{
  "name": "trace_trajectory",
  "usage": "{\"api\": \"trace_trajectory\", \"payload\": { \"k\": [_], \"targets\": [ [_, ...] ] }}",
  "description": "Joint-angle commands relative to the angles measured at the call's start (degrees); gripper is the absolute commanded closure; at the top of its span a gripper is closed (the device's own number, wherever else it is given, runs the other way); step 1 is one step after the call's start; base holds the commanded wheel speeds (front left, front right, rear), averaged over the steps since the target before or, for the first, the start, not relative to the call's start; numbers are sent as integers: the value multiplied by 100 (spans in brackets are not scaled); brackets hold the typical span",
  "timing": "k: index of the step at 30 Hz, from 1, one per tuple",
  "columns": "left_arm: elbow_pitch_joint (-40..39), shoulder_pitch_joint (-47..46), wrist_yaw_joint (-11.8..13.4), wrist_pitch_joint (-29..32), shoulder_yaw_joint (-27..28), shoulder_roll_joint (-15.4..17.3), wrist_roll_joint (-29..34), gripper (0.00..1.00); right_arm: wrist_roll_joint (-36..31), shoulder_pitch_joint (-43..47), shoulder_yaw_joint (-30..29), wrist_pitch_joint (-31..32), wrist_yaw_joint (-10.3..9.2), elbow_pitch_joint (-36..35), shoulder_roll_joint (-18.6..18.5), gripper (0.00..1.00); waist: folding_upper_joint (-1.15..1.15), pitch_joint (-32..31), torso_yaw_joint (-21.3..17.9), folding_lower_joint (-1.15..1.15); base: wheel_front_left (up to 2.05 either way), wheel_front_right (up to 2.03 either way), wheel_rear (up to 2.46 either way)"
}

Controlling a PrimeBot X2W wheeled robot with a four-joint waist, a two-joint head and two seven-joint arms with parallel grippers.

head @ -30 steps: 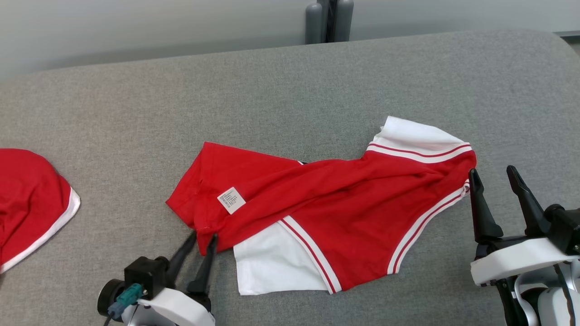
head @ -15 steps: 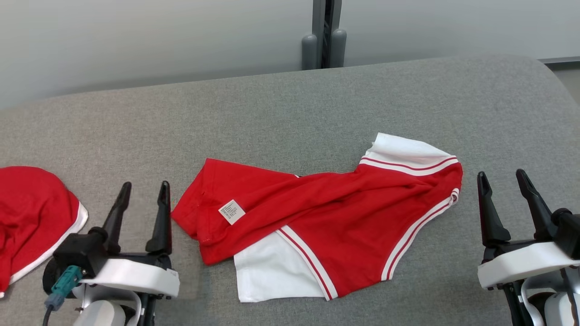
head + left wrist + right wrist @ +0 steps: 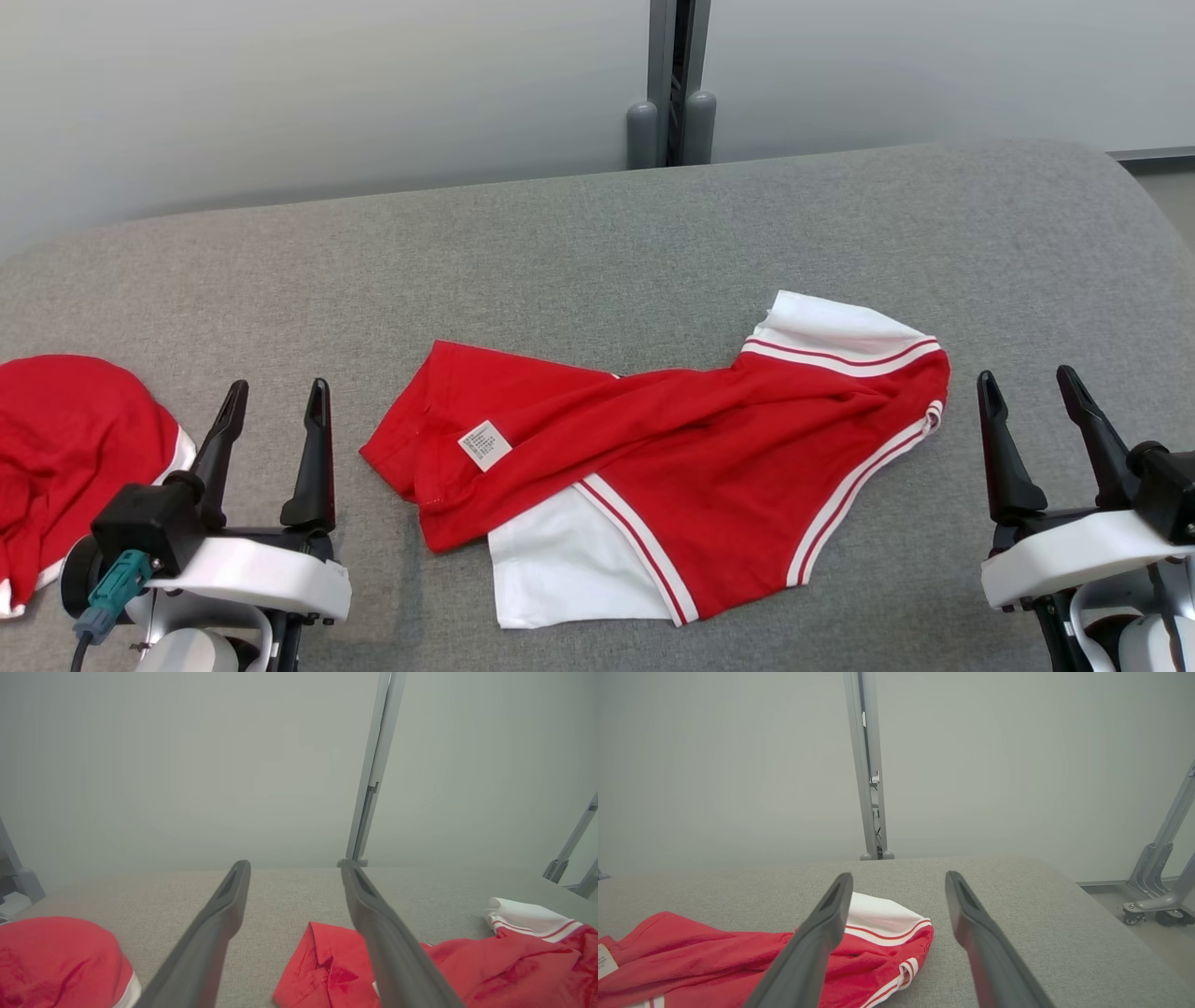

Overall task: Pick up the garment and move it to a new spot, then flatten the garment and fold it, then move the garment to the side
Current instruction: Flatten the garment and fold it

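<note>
on the grey padded table [image 3: 597, 233], the count is: two pieces of clothing, two grippers, one printed tag, one upright post.

item one: the garment [image 3: 738, 448], red with white striped bands, lies crumpled near the middle of the surface, somewhat toward the near edge. item two: a second red piece [image 3: 65, 439] with white trim sits at the left of the head view, partly cut off by the frame and well apart from the garment.

the left gripper [image 3: 279, 387] stands by the strip between the two pieces, jaws spread wide, holding nothing. the right gripper [image 3: 1025, 375] stands just right of the garment's striped end, jaws likewise wide and empty, clear of the cloth. the tag [image 3: 485, 445] lies face up on the garment's left part.

edges: the far edge runs along a pale wall [image 3: 280, 93], with the post [image 3: 674, 84] behind its middle; the far right corner is rounded. bare surface lies between garment and far edge, with a narrower strip on each side toward a gripper.

long axis: left to right, right end angled slightly toward the far edge. the white-banded end points right, the plain red end left; a white panel [image 3: 560, 569] juts toward the near edge.
</note>
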Motion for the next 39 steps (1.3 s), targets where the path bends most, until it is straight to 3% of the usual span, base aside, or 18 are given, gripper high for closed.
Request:
{"api": "trace_trajectory", "payload": {
  "k": [1,10,18,22,28,29,30,31,39],
  "targets": [
    [-41,70,50,31,4,65,28,0,19,16,-3,22,-2,12,-24,0,0,11,15,0,0,0,0],
    [-244,-89,167,150,-11,120,111,0,274,-276,-200,90,-2,277,-218,0,0,172,225,0,0,0,0],
    [-359,-301,167,174,-74,53,111,0,808,-861,-312,306,-2,1437,-925,0,0,514,630,0,0,0,0],
    [-337,-500,129,128,-107,-7,109,0,1240,-1373,-98,372,-1,2403,-1309,0,0,836,910,0,0,0,0],
    [-172,-681,46,57,-184,-140,88,0,1856,-1911,287,507,-1,3339,-1541,0,0,1028,1128,0,0,0,0],
    [-140,-699,37,42,-193,-152,82,0,1991,-1985,372,559,-1,3443,-1582,53,0,1036,1150,0,0,0,0],
    [-111,-728,29,36,-197,-164,77,0,2134,-2051,446,606,-2,3513,-1608,66,0,1047,1167,0,0,0,0],
    [-82,-754,20,20,-202,-176,74,0,2235,-2130,519,630,-1,3557,-1658,100,0,1051,1176,0,0,0,0],
    [44,-876,-22,-64,-179,-213,91,0,2464,-3011,1180,301,-2,3161,-2020,100,0,1000,1003,0,0,0,0]
  ]
}}
